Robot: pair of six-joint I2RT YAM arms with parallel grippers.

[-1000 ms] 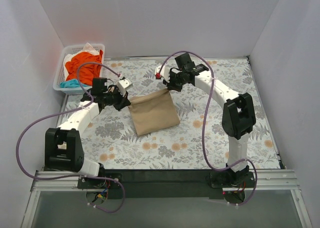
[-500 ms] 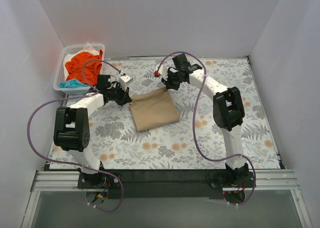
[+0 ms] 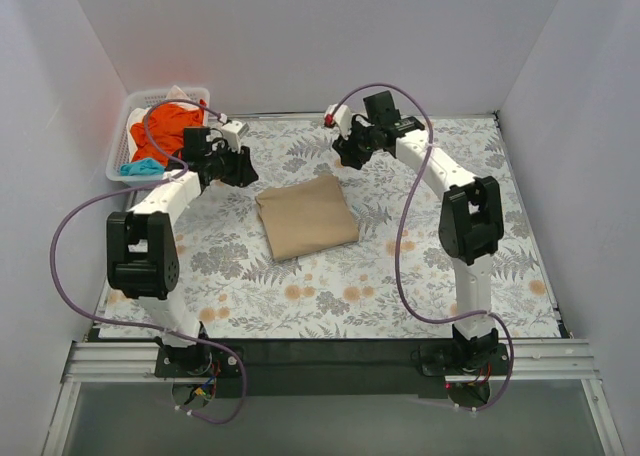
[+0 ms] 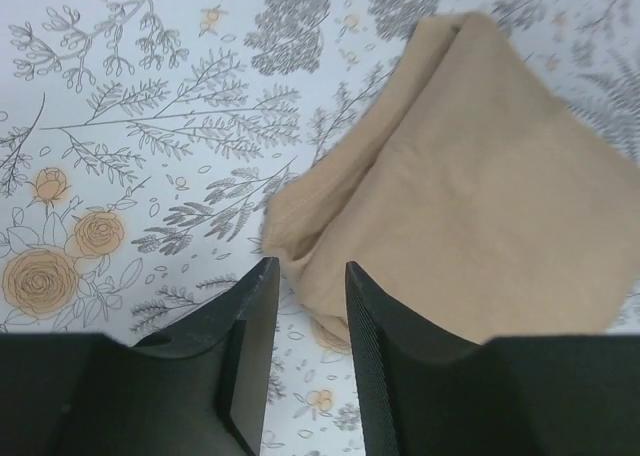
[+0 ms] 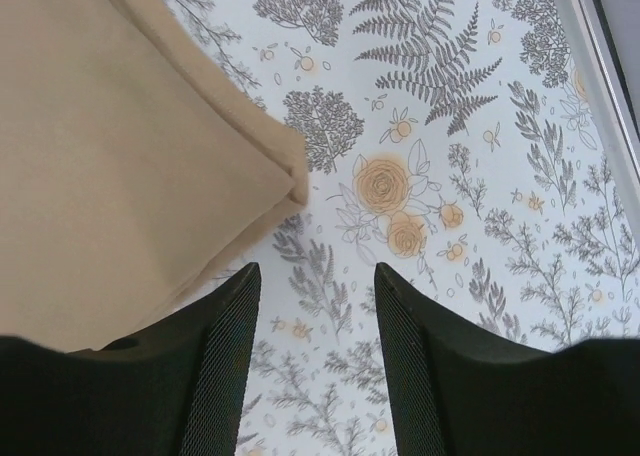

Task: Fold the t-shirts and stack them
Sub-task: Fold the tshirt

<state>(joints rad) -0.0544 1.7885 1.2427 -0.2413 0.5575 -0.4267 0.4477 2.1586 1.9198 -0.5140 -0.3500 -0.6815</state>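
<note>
A tan t-shirt (image 3: 307,216) lies folded into a rough square on the floral cover, apart from both grippers. My left gripper (image 3: 243,166) hovers just off its far left corner, open, with nothing between its fingers. In the left wrist view the tan t-shirt (image 4: 480,206) spreads beyond the left gripper (image 4: 305,306). My right gripper (image 3: 347,153) hangs above the far right corner, also open and empty. In the right wrist view the folded corner of the tan t-shirt (image 5: 120,156) sits ahead and left of the right gripper (image 5: 315,306). An orange t-shirt (image 3: 165,126) fills the basket.
The white lattice basket (image 3: 118,148) stands at the far left corner, also holding a teal piece (image 3: 140,166) and a white piece (image 3: 182,95). White walls close in the back and both sides. The floral table cover (image 3: 420,276) shows around the shirt.
Both grippers have opened and let go of the tan t-shirt's far corners, then drawn back toward the far side. The shirt now lies flat on the cover.
</note>
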